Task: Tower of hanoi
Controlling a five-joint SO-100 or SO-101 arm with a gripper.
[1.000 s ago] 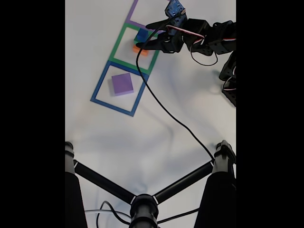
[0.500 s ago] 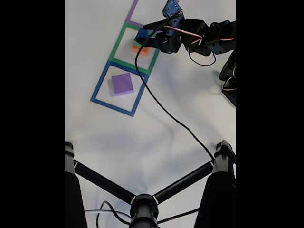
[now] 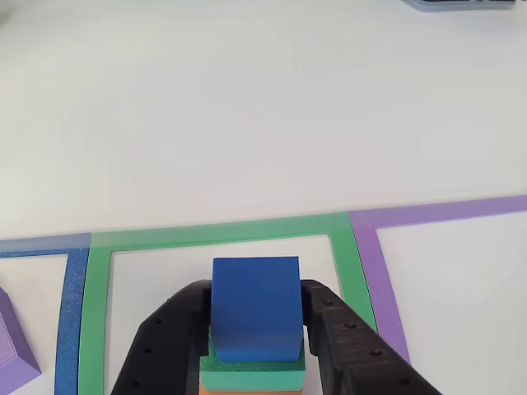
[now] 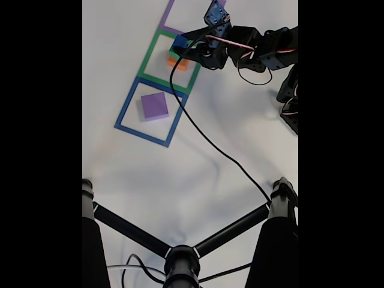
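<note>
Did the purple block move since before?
No. In the fixed view the purple block sits in the same spot inside the blue tape square, just as it did a second ago.

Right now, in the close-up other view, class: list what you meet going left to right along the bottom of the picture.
Purple slab → blue tape outline → green tape outline's left side → blue cube, stacked on the green block between the tool's fingers → purple tape outline.
</note>
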